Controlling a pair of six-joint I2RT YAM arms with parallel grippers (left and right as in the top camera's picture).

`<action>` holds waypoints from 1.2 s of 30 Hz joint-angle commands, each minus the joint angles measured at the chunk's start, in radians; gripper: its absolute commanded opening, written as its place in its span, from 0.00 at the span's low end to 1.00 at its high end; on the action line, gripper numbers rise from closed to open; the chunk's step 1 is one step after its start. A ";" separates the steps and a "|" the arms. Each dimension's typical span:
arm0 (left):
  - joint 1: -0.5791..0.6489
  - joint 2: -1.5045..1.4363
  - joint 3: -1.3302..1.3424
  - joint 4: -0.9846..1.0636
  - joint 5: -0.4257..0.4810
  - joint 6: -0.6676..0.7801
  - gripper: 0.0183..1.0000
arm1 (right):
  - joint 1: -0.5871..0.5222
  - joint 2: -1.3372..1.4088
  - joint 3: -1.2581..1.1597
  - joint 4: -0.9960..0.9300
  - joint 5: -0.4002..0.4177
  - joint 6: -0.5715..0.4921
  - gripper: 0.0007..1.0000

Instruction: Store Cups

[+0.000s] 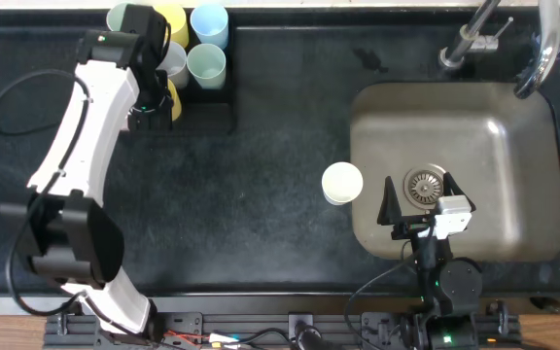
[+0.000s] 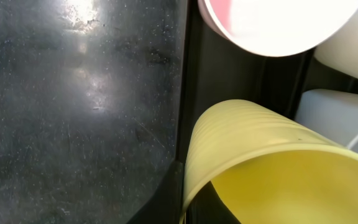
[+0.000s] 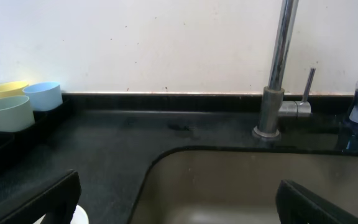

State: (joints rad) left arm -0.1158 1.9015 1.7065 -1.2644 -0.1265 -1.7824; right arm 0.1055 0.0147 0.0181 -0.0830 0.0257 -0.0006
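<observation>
Yellow cup sits tilted in my left tool, which pinches it at the rim. It hangs over the middle of the black tray's near side, just beside the tray's edge where it meets the dark surface. My left arm stretches long up the left side. The elbow is raised and the wrist is bent down over the tray at its near side. Other cups stand upright in the tray, close together, beyond the one I hold.

My right arm is folded low near its base, and its wrist is level and looks across the sink toward the faucet and the wall. My right tool is spread wide with nothing between the fingers, over the sink's near left part. A white cup stands on the surface just beside the sink's left rim, close to that tool's left finger but apart from it.
</observation>
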 commanded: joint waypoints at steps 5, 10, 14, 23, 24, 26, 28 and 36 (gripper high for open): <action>0.010 0.063 0.000 0.009 -0.002 -0.026 0.02 | 0.003 -0.010 -0.014 0.006 -0.003 -0.003 1.00; 0.010 0.084 0.000 0.029 -0.016 -0.026 0.02 | 0.003 -0.010 -0.014 0.006 -0.003 -0.003 1.00; 0.010 0.102 0.000 0.051 -0.021 -0.026 0.02 | 0.003 -0.010 -0.014 0.006 -0.003 -0.003 1.00; 0.026 0.108 0.000 0.058 -0.066 -0.024 0.02 | 0.003 -0.010 -0.014 0.006 -0.003 -0.003 1.00; 0.029 0.108 0.000 0.058 -0.066 -0.021 0.02 | 0.003 -0.010 -0.014 0.006 -0.003 -0.003 0.99; 0.035 0.109 0.000 0.050 -0.065 -0.021 0.02 | 0.003 -0.010 -0.014 0.006 -0.003 -0.003 1.00; 0.039 0.109 0.000 0.040 -0.065 -0.021 0.02 | 0.003 -0.010 -0.013 0.006 -0.003 -0.003 1.00; 0.044 0.135 0.000 0.040 -0.031 -0.021 0.02 | 0.003 -0.010 -0.014 0.006 -0.003 -0.003 1.00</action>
State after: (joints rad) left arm -0.0776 2.0060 1.7065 -1.2190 -0.1600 -1.7824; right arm 0.1055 0.0147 0.0181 -0.0822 0.0254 -0.0002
